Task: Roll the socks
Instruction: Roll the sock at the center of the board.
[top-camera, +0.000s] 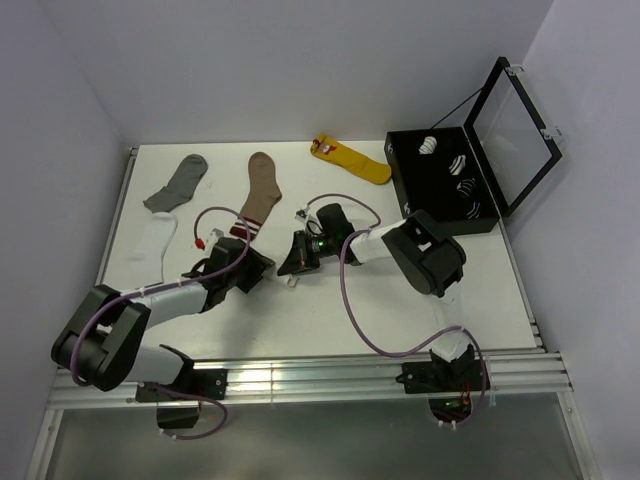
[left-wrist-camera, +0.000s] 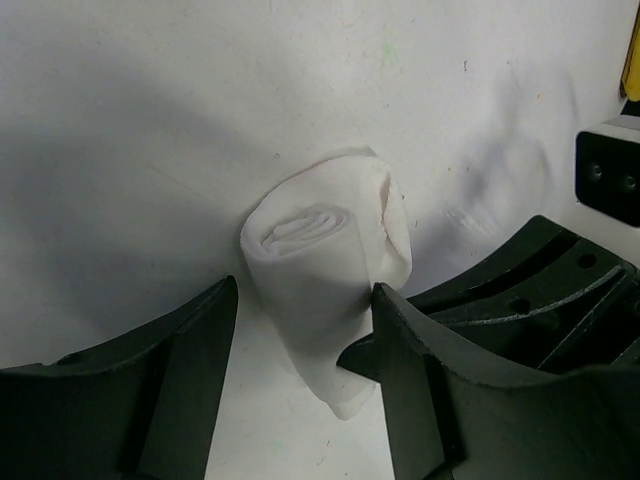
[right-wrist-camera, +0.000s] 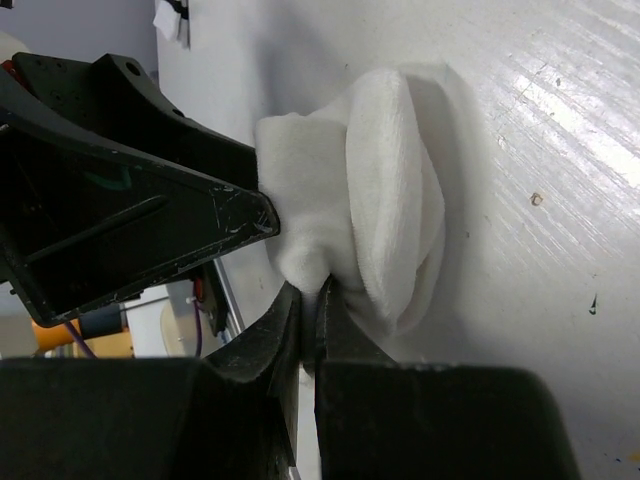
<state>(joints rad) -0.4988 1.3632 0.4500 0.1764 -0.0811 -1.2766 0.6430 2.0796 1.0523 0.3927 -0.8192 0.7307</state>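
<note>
A plain white sock (left-wrist-camera: 320, 265) lies rolled into a short tube on the table. My left gripper (left-wrist-camera: 305, 290) is open and straddles the roll; its right finger (left-wrist-camera: 420, 370) touches it and its left finger (left-wrist-camera: 190, 370) stands just beside it. My right gripper (right-wrist-camera: 318, 292) is shut on a fold of the same roll (right-wrist-camera: 380, 200). In the top view both grippers, left (top-camera: 260, 263) and right (top-camera: 292, 260), meet at mid-table and hide the roll. A second white sock (top-camera: 150, 245) lies flat at the left; I see no stripes on it.
A grey sock (top-camera: 178, 182), a brown sock with a striped cuff (top-camera: 260, 195) and a yellow sock (top-camera: 352, 158) lie at the back. A black box (top-camera: 420, 188) with its lid (top-camera: 515, 120) open stands at the back right and holds four rolled socks.
</note>
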